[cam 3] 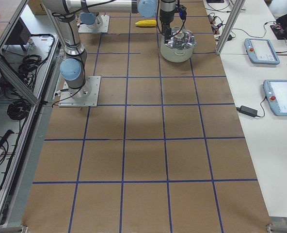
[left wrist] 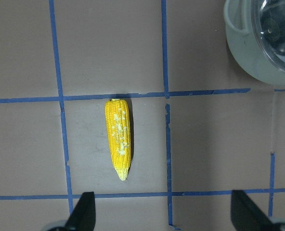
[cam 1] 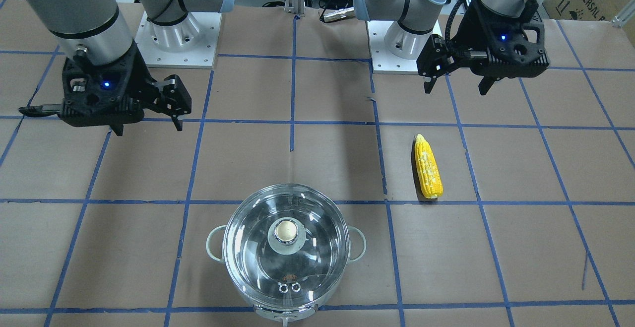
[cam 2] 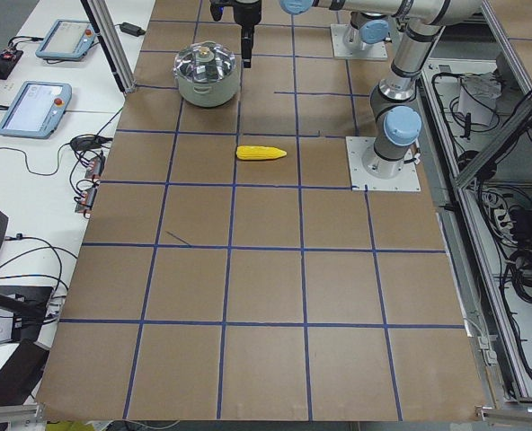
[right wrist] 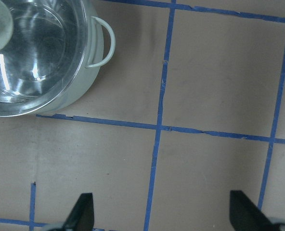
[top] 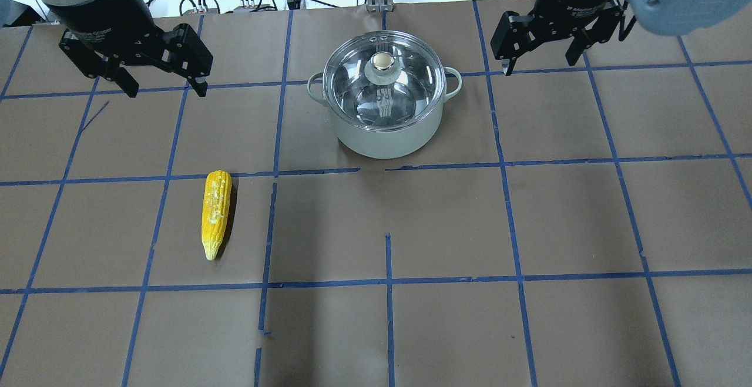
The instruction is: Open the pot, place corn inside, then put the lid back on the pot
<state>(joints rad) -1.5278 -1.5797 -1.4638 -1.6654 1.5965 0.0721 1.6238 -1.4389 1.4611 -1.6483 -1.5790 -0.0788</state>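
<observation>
Both robot hands hang spread wide and empty above the brown worktop (top: 446,222), which is ruled into squares by blue tape lines (top: 446,280). The pot (top: 388,137) stands near the middle of the worktop's far side, on the side away from the robot, with the clear glass lid (top: 405,87) seated squarely on its rim and the cream-topped knob (top: 382,61) upright at the centre. Two small metal rings (cam 1: 289,288) show near the lid's edge in the front-facing view, and a pale loop handle (top: 452,81) juts from each side of the pot. The corn (top: 215,214) lies flat on the worktop on the robot's left, well apart from the pot and nearer the robot than it, its tapered tip pointing back toward the robot and its blunt end just beside a tape line. The left hand (top: 164,89) hovers over the worktop's left part, fingers parted and holding nothing; its wrist camera looks straight down on the cob between the two dark fingertips (left wrist: 82,211). The right hand (top: 539,65), likewise parted and empty, hovers off the pot's right handle, touching neither pot nor lid; its own camera catches the pot at the frame's upper left.
</observation>
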